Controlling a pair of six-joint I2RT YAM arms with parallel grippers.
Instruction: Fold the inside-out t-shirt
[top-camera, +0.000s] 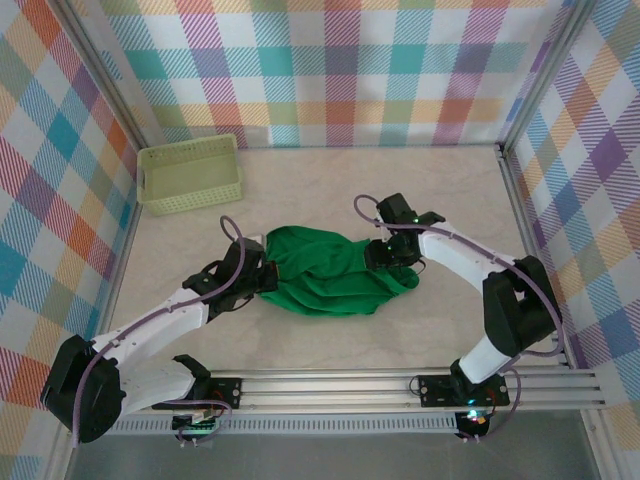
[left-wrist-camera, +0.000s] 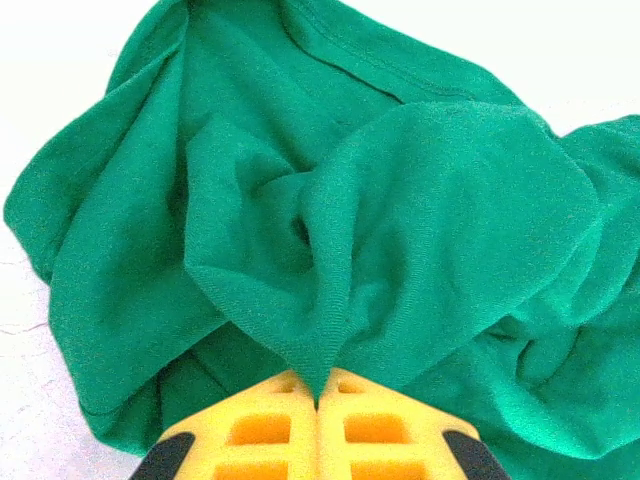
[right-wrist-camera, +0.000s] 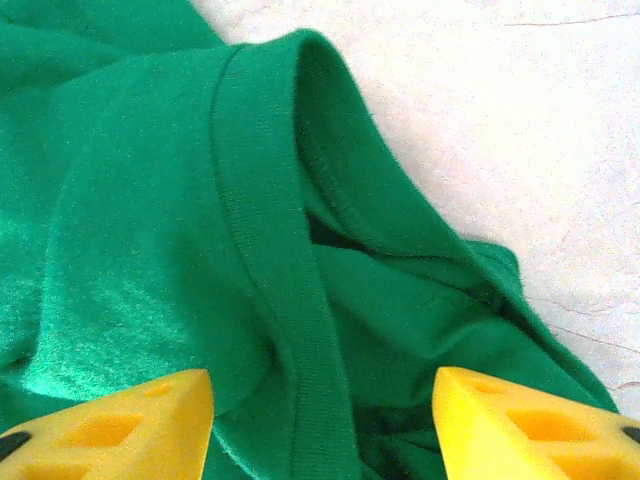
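Over the table (top-camera: 430, 190), in the top view, you see the inside-out t-shirt (top-camera: 330, 272) lying bunched in a green heap between your two grippers. Your left gripper (top-camera: 262, 277) meets the heap's left edge and your right gripper (top-camera: 388, 255) its right edge. From this height you cannot tell how either pair of jaws stands. A pale lattice basket (top-camera: 190, 175) sits well apart from both grippers, beyond the left one toward the far left corner.

At the left wrist, your yellow fingers (left-wrist-camera: 265, 430) are pressed together, and a pointed fold of the shirt is pinched in the seam between them. Ahead of the jaws the fabric fans out in deep wrinkles, and a stitched hem crosses it further ahead, toward the right. Bare tabletop shows to the left of the jaws and beyond the cloth.

At the right wrist, your jaws are spread wide, one yellow fingertip (right-wrist-camera: 130, 425) on each side, not closed on the cloth. Between them and running ahead is a stitched band of the shirt, standing up in a loop with a dark opening on its right. Green cloth lies ahead of the left fingertip. Ahead of the right fingertip the cloth ends and bare tabletop begins.
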